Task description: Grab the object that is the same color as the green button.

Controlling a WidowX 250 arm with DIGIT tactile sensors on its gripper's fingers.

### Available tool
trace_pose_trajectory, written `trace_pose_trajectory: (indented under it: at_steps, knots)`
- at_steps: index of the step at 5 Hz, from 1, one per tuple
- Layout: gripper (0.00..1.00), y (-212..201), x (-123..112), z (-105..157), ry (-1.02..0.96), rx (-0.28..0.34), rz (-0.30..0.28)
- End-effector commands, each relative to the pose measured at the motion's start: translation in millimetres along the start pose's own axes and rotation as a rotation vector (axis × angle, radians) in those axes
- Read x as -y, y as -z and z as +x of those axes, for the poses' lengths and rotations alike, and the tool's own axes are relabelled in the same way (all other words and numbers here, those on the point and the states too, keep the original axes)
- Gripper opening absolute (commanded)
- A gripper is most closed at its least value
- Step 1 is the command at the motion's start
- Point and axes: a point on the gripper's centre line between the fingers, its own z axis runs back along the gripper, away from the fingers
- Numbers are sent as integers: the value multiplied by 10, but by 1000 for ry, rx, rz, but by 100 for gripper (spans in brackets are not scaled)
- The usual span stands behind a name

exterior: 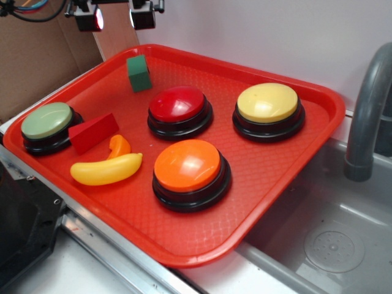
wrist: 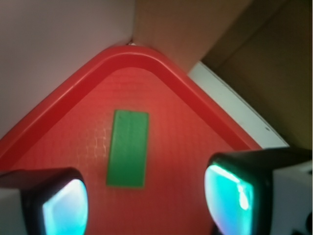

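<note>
From my station the biggest thing in view is the red tray point(exterior: 288, 184), which carries everything and sits partly over a grey sink point(exterior: 343, 245) with its faucet point(exterior: 367, 116) off to one side. The end effector point(exterior: 116, 17) hangs above the tray's far corner, well clear of the surface, which I judge to be a staging height chosen so the wrist camera can line up the target before any descent.

Four large push buttons stand on the tray, all well apart from the end effector and on the side of the tray away from it: the orange button point(exterior: 191, 171), the yellow button point(exterior: 268, 110), the red button point(exterior: 179, 110) and the green button point(exterior: 48, 125), whose pale sage top sets the colour I have to match.

Smaller things lie near the green button: a yellow banana toy point(exterior: 107, 170), an orange curved piece point(exterior: 119, 146) touching it, and a red wedge point(exterior: 93, 131) just beside the button's base.

The green block point(exterior: 139, 72) is almost directly beneath the end effector, alone near the tray corner. In the wrist view the green block point(wrist: 128, 148) lies between the two fingers and a little ahead of them, the long side running along the line of approach. The fingers point(wrist: 234, 196) are spread wide and released, gripping nothing, with room to straddle the block.

I can read no brand, label or writing anywhere.
</note>
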Motion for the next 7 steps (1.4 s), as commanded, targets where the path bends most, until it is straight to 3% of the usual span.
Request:
trace_pose_trajectory:
  at_steps: [1, 4, 5, 7]
  knots:
    - [100, 323, 39, 179, 41, 52, -35]
    - [100, 706, 94, 36, 92, -11, -30]
    - [0, 821, 117, -14, 120, -23, -51]
    - [0, 731, 116, -61, 195, 9, -75]
